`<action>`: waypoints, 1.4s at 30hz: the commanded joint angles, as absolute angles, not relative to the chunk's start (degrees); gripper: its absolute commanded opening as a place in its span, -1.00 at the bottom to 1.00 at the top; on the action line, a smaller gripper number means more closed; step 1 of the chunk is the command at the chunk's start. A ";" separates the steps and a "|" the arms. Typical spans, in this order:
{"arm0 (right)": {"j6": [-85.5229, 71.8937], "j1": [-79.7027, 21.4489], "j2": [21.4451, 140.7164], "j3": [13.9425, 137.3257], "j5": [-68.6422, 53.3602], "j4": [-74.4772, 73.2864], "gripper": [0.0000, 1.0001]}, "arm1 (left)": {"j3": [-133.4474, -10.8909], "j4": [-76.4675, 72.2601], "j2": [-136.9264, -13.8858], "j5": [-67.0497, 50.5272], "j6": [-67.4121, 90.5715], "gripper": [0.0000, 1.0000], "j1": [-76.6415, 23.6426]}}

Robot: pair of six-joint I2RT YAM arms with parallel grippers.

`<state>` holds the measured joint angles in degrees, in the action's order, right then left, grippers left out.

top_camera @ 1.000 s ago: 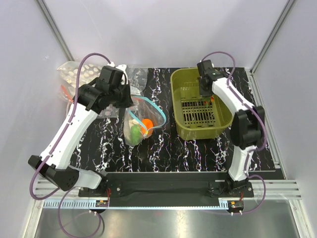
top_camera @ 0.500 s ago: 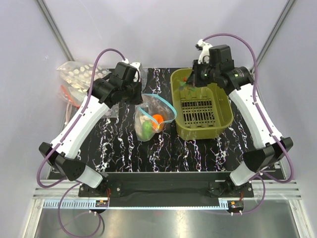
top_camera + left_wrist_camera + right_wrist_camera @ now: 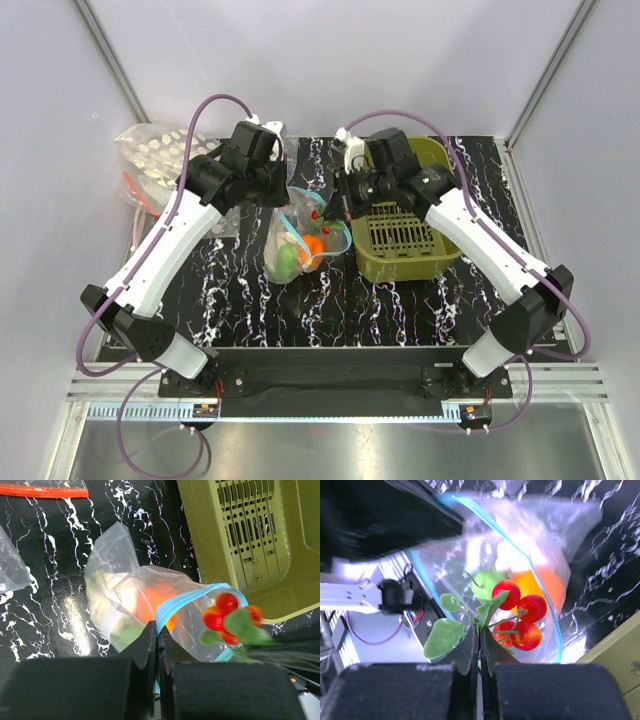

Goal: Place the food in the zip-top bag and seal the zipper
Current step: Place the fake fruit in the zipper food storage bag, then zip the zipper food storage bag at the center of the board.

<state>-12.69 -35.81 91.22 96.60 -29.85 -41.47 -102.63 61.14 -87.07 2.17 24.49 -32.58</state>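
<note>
Pale walls (image 3: 320,70) enclose a black, white-veined tabletop (image 3: 400,310).

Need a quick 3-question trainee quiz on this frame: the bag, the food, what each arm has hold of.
1. True or false: the right jaws are shut on nothing.
2. The left jaws pinch: A nothing; B the zipper of the zip-top bag; C a spoon.
3. Name one food already inside the bag.

Key
1. False: they hold the cherry sprig at the bag's open mouth.
2. B.
3. The orange piece; the green piece also counts.
</note>
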 commanded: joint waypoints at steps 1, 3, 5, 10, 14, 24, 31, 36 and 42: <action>-12.48 -36.04 90.43 92.82 -32.25 -35.34 -1.00 | -104.77 58.62 -85.87 2.64 25.66 -1.00 -32.70; -11.87 -36.39 92.54 92.81 -32.26 -35.24 -1.00 | -104.42 58.62 -85.43 2.55 26.01 -1.00 -32.78; -11.17 -36.65 95.26 94.12 -31.99 -36.64 -0.78 | -104.24 58.54 -85.52 2.11 26.10 -1.00 -32.78; -10.72 -36.83 96.51 96.85 -28.13 -38.41 0.28 | -103.89 58.62 -86.22 3.25 25.93 -1.00 -32.78; -11.25 -36.83 95.01 96.06 -24.44 -38.14 0.33 | -103.27 57.66 -86.66 3.43 26.10 -1.00 -32.78; -10.20 -36.83 89.03 91.84 -18.99 -40.59 0.24 | -103.01 57.13 -87.54 3.87 25.58 -1.00 -32.70; -11.70 -36.83 85.44 88.09 -8.27 -44.13 0.19 | -104.15 58.62 -87.72 5.71 24.70 -1.00 -32.78; -10.63 -36.83 87.88 87.54 -10.10 -45.43 0.17 | -103.36 57.92 -85.44 5.98 25.49 -1.00 -32.70; -12.74 -36.83 90.26 86.49 -12.56 -44.04 0.08 | -102.04 57.39 -83.85 5.98 25.84 -0.99 -32.70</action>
